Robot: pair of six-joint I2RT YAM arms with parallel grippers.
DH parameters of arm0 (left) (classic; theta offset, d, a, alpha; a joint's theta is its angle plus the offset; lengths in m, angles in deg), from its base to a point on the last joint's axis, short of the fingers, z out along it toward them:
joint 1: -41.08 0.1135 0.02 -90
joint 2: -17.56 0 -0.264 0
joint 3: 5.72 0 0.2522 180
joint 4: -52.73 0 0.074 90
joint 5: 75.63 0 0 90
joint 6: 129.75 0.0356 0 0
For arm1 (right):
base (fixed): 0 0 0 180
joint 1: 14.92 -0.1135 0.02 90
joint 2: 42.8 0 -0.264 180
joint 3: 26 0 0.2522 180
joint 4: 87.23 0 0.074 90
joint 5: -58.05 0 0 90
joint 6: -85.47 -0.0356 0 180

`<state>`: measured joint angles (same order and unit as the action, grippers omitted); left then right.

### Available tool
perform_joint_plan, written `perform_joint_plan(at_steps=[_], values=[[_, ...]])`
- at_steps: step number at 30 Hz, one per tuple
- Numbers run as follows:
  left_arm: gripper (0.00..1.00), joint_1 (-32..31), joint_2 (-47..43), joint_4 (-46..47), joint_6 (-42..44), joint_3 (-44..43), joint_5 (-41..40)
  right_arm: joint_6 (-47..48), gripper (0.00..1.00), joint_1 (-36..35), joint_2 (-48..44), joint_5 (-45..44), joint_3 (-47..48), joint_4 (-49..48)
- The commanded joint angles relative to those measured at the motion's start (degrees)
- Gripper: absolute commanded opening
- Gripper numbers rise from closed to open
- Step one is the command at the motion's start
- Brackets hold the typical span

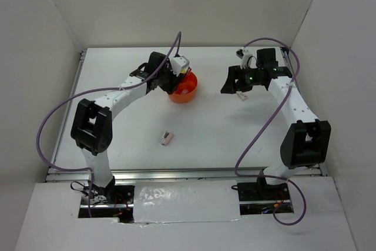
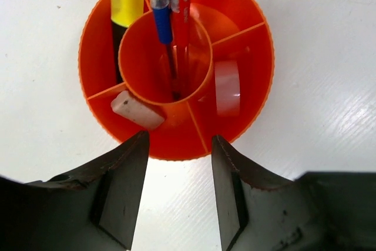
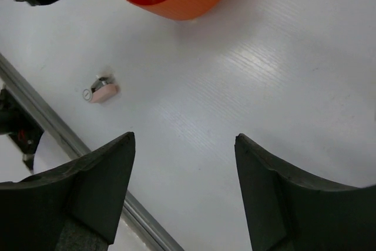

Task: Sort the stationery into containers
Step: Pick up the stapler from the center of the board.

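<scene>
I'm working inside a white box: plain white walls (image 1: 194, 4) on three sides, bare of signs or markings. They close in a white tabletop (image 1: 205, 133), its finely ribbed surface giving off a soft glare in the right wrist view. A metal rail (image 1: 176, 173) frames the near edge. Purple cables (image 1: 50, 121) loop off both arms.

The round orange organizer (image 2: 258, 80) stands at the far middle of the tabletop, directly under my left tool (image 2: 179, 145). That tool is partly spread with nothing between its fingers, and the organizer's rim sits just past their tips. My right tool (image 3: 183, 139) is spread wide and empty, hanging over the tabletop well to the right of the organizer.

In the central cup stand the red pen (image 2: 183, 27) and the blue pen (image 2: 162, 22). White print runs along the red pen, too small for me to read. A yellow-capped marker (image 2: 126, 1) leans in the left compartment. The white tape ring (image 2: 227, 87) lies in the right compartment, and a white eraser (image 2: 136, 110) in the near-left one.

The pink-white piece (image 3: 103, 91) lies alone on the tabletop, near the front rail and well apart from the organizer. I can't make out any lettering on it.
</scene>
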<state>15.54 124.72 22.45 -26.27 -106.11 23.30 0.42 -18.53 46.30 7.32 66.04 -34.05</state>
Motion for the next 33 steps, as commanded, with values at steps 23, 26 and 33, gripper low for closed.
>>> perform_joint_plan(at_steps=[23, 26, 33], values=[[0.64, 6.2, -16.4, -0.4, -2.2, 4.2, 5.3, 10.6, 0.73, 5.7, 27.6, -28.8, 19.1, 4.6], [0.70, 5.9, -18.1, -0.1, -2.2, 5.2, 5.4, 12.2, 0.73, 5.3, 31.3, -28.2, 23.5, 7.2], [0.71, 5.9, -20.0, 1.0, -1.7, 8.7, 4.3, 14.3, 0.71, 4.0, 35.3, -28.0, 27.6, 11.1]])
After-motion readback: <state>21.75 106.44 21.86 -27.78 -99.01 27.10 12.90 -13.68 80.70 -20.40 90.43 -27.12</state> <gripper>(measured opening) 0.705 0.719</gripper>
